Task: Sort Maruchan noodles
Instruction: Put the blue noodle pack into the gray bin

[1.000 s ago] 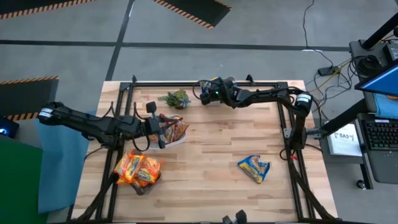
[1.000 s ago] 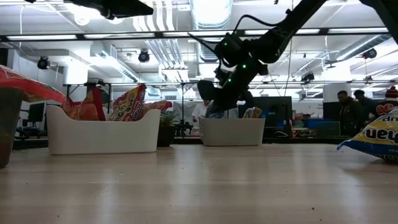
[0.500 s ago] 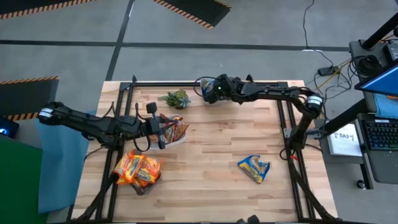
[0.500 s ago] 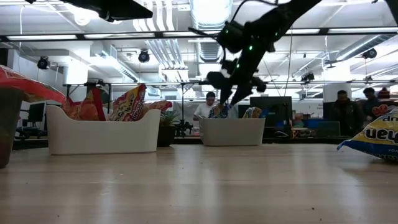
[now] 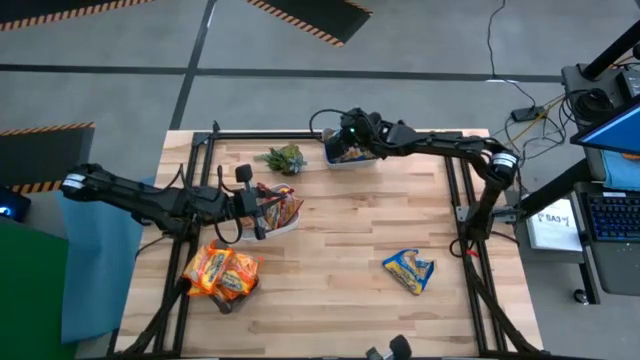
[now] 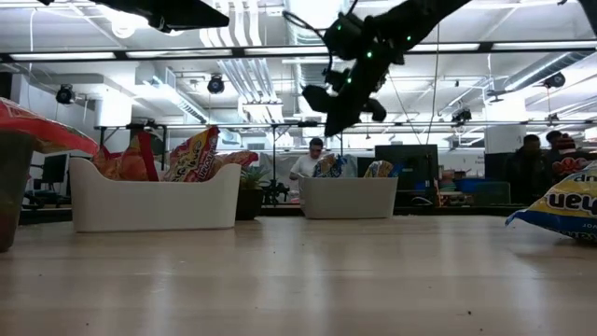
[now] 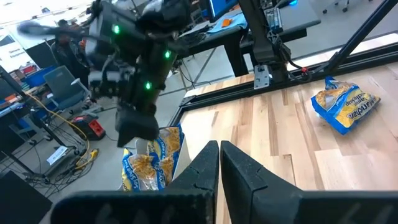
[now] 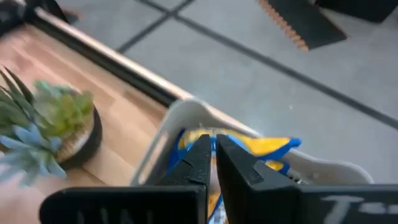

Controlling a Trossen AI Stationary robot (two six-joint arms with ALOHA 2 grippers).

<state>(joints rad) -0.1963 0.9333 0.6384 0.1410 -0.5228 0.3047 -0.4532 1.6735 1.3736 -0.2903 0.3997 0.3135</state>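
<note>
Right claw risen, shut, empty above far tub.

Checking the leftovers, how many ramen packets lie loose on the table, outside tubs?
1: one blue-yellow packet at front right. Others could be hidden.

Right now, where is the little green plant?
In the high view the small green leafy plant stands near the far edge of the wooden table, left of the white plastic tub holding blue-yellow noodle packets.
</note>
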